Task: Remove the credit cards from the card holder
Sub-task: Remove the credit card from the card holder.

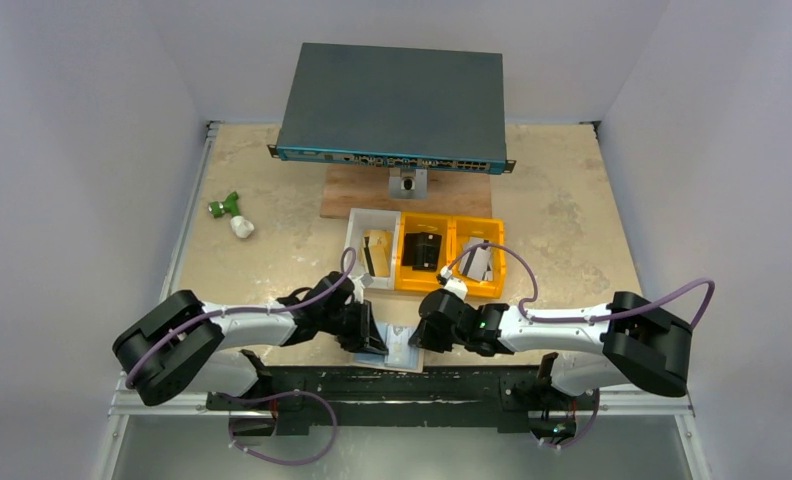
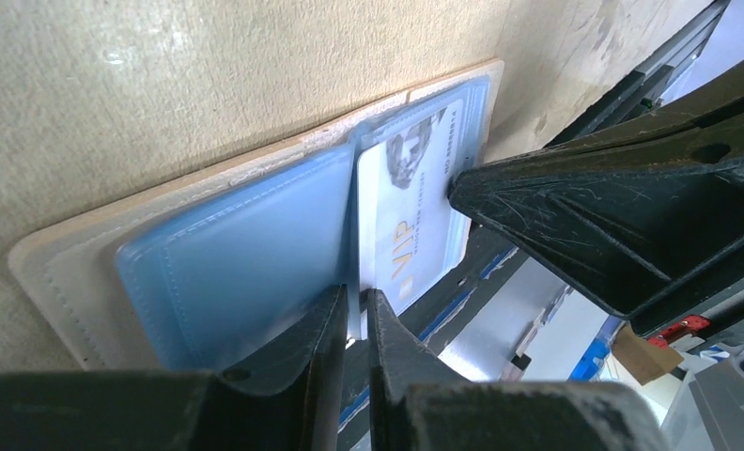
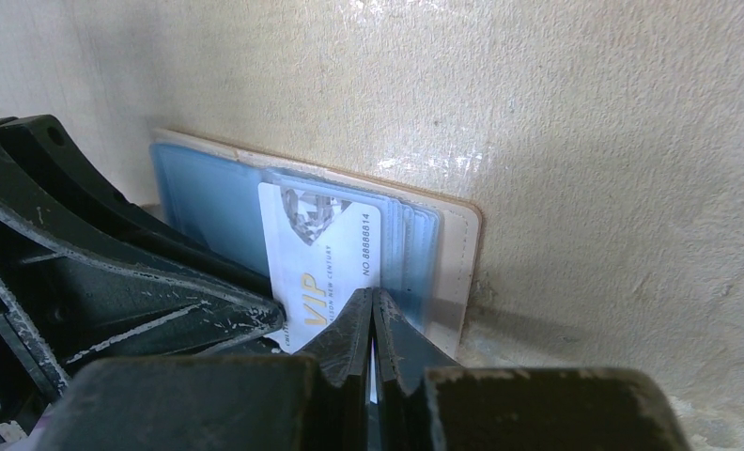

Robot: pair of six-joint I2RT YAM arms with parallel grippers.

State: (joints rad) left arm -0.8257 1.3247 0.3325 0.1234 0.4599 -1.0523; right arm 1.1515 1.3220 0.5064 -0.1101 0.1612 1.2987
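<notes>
Right pincer (image 3: 373, 301), shut, presses on the white card (image 3: 317, 254), partly out of the holder (image 3: 457, 254) ahead; left pincer (image 2: 357, 301) barely parted, grip unclear.

**Beige table inside a pale walled enclosure**

Plain, pale grey-lilac walls (image 1: 72, 120) on the left, back and right, set close around a table (image 1: 572, 200) with a mottled beige, stone-look top. Silver metal rail (image 1: 185, 220) along the table's left edge. Flat grey panel (image 1: 422, 455) below the near edge. Soft, even light from above, with only faint shadows and a slight sheen on the tabletop.
</notes>
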